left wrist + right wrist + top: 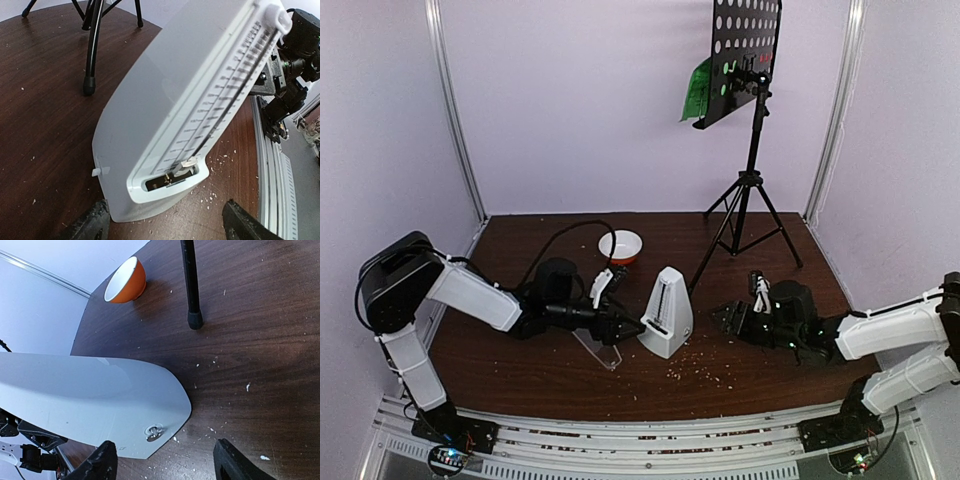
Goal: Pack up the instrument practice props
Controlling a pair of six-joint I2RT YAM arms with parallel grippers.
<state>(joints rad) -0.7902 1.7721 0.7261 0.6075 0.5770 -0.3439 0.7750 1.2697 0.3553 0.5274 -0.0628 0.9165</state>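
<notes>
Metronome (665, 312) stands upright between my claws, left claw (632, 327) nearer than right claw (722, 318); both wide, empty.

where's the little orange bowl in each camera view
top external: bowl at the far middle of the table, left of centre.
left wrist: not in it.
right wrist: upper left, near the table edge.
shared landmark: the white metronome, in all three views.
</notes>
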